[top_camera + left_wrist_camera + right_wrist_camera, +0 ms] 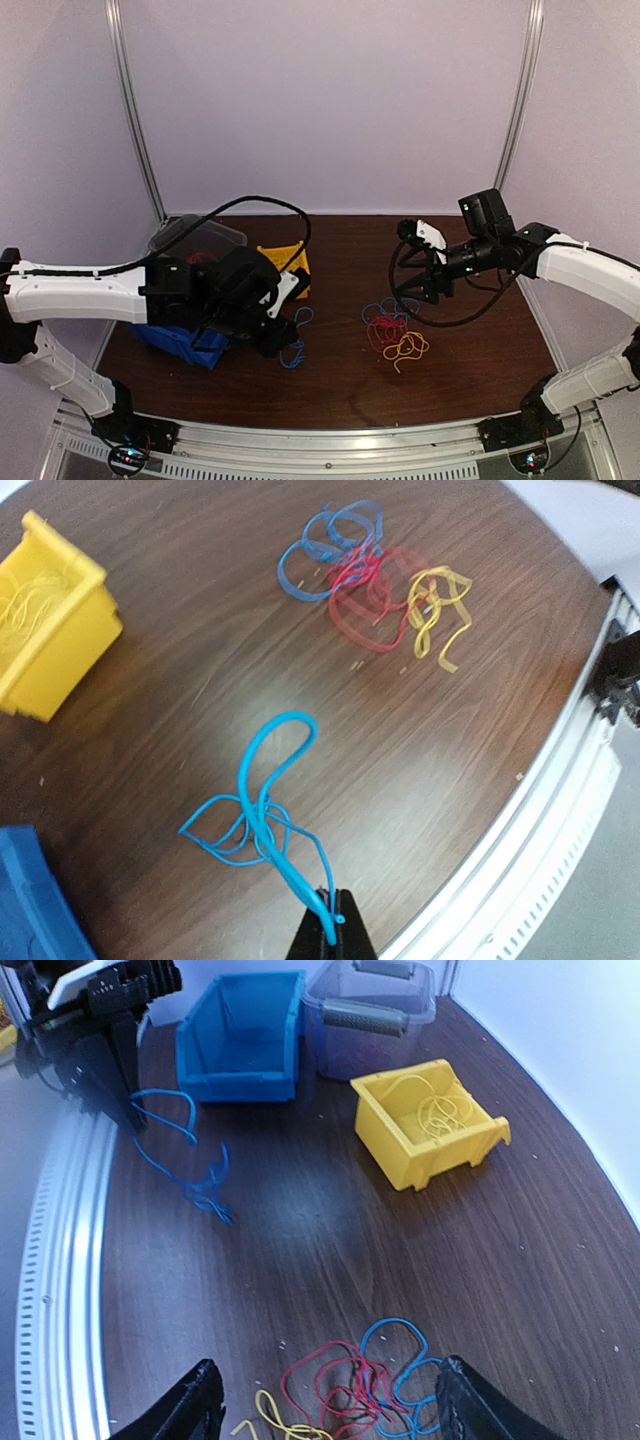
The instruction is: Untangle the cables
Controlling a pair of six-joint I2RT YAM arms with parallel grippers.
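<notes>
While the left tool [331, 928] is pinched shut on one light-blue cable [262, 810], that strand trails in loops onto the tabletop [200, 680] right of the blue bin [240, 1035]. Farther right, well apart, the remaining cables [394, 333] lie in a red, blue and yellow tangle near the middle. The right tool [327, 1370] hangs over this tangle with its jaws spread wide, holding nothing. A yellow bin [425, 1120] with thin yellow strands inside sits farther back, beside a clear open box [375, 1010].
</notes>
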